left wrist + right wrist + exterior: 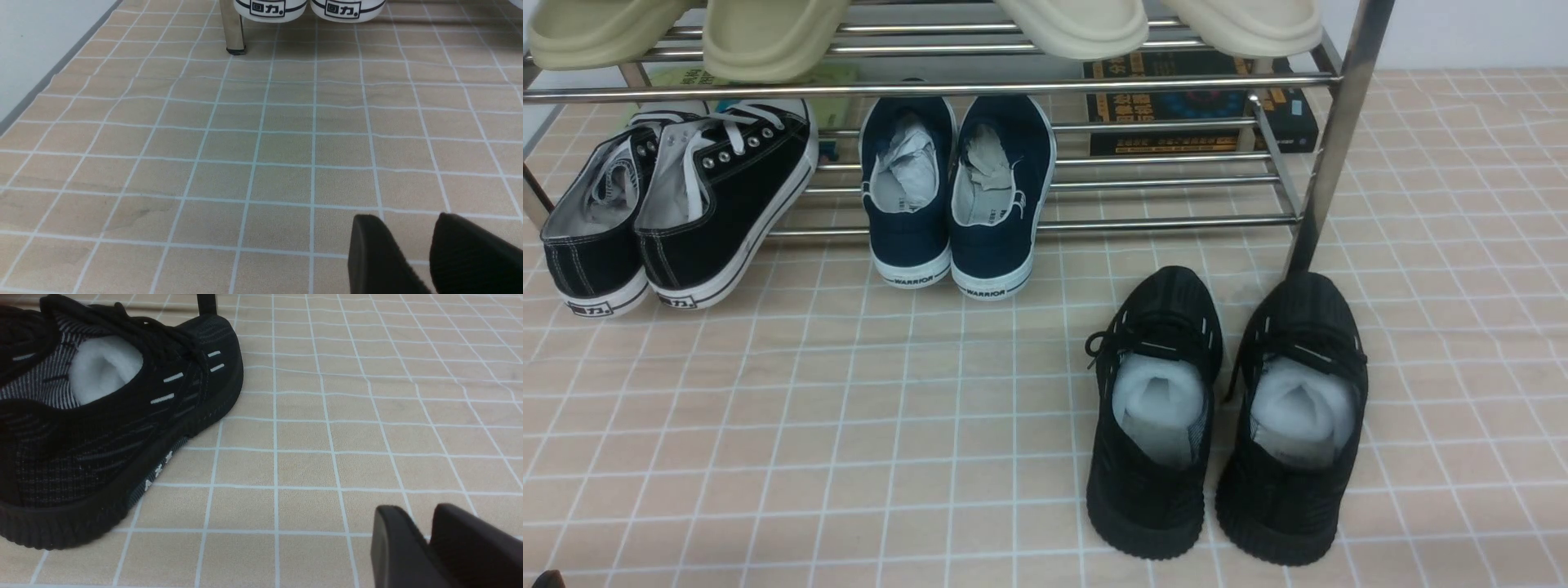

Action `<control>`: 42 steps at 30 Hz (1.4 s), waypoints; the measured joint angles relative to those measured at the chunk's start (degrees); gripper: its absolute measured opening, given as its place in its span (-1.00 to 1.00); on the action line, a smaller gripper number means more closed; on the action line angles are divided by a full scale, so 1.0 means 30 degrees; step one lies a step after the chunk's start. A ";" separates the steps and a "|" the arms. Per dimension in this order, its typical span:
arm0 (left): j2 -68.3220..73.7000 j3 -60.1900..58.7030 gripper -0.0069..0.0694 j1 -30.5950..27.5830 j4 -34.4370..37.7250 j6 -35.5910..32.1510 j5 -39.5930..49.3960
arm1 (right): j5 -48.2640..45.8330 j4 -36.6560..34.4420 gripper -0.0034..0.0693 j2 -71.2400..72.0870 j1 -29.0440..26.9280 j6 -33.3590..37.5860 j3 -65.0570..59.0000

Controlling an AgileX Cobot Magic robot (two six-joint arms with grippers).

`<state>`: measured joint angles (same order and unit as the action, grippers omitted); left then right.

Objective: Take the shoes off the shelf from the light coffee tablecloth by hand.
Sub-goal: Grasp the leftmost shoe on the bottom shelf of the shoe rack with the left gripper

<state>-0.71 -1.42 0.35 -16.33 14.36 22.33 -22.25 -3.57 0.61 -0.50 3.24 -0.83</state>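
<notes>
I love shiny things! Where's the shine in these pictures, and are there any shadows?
Front view: bright streaks glint along the shelf tubes. Right wrist view: the black knit sneaker casts a soft shadow on the tablecloth. Left wrist view: even light, faint darker patches.

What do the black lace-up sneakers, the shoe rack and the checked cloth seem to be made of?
Sneakers: likely matte black canvas with stitched seams, on smooth white rubber-like soles. Rack: polished, chrome-like metal tubes that show bright reflections. Cloth: probably thin matte fabric, since it wrinkles slightly.
</notes>
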 joint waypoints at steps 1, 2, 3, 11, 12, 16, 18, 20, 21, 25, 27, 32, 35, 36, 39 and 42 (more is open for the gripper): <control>0.0000 0.0000 -0.19 0.0000 -0.0097 0.0000 0.0016 | 0.0000 0.0000 -0.47 0.0000 0.0000 0.0000 0.0000; 0.0000 0.0000 -0.19 0.0000 -0.0137 0.0000 0.0016 | 0.0000 0.0000 -0.47 0.0000 0.0000 0.0000 0.0000; 0.0000 0.0000 -0.19 0.0000 -0.0286 0.0000 0.0034 | 0.0000 0.0000 -0.47 0.0000 0.0000 0.0000 0.0000; 0.0000 0.0000 -0.19 0.0000 -0.0533 0.0287 0.0051 | 0.0000 0.0000 -0.43 0.0000 0.0000 0.0000 0.0000; 0.0000 0.0000 -0.19 0.0000 -0.0233 0.0691 0.0024 | 0.0000 0.0000 -0.43 0.0000 0.0000 0.0000 0.0000; 0.0000 -0.0035 -0.19 0.0000 0.5108 0.5436 -0.0694 | 0.0000 0.0000 -0.41 0.0000 0.0000 0.0000 0.0000; 0.0000 -0.0035 -0.19 0.0000 0.8271 0.8209 -0.1033 | 0.0000 0.0000 -0.41 0.0000 0.0000 0.0000 0.0000; 0.0000 -0.0035 -0.19 0.0000 1.0504 0.9948 -0.1247 | 0.0000 0.0000 -0.41 0.0000 0.0000 0.0000 0.0000; 0.0000 -0.0035 -0.19 0.0000 1.2633 1.2148 -0.1522 | 0.0000 0.0000 -0.41 0.0000 0.0000 -0.0017 0.0000; 0.0000 -0.0053 -0.19 0.0000 1.4827 1.4092 -0.2381 | 0.0000 0.0000 -0.41 0.0000 0.0000 -0.0017 0.0000; 0.0000 -0.0053 -0.19 0.0000 1.5128 1.4281 -0.2694 | 0.0000 0.0000 -0.40 0.0000 0.0000 -0.0017 0.0000; 0.0000 -0.0053 -0.19 0.0000 1.7213 1.4190 -0.2686 | 0.0000 0.0000 -0.38 0.0000 0.0000 -0.0017 0.0000; 0.0000 -0.0053 -0.20 0.0000 1.7701 1.2940 -0.2667 | 0.0000 0.0000 -0.37 0.0000 0.0000 -0.0017 0.0000; 0.0000 -0.0070 -0.22 0.0000 1.7825 1.2187 -0.2759 | 0.0000 0.0000 -0.37 0.0000 0.0000 -0.0017 0.0000; 0.0000 -0.0089 -0.32 0.0000 1.8045 1.0115 -0.4037 | 0.0000 0.0000 -0.35 0.0000 0.0000 -0.0017 0.0000; 0.0000 0.0506 -0.48 0.0000 1.8036 0.8308 -0.5226 | 0.0000 0.0000 -0.35 0.0000 0.0000 -0.0017 0.0000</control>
<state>-0.71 0.10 0.35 37.78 39.28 6.66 -22.25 -3.57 0.61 -0.50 3.19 -0.83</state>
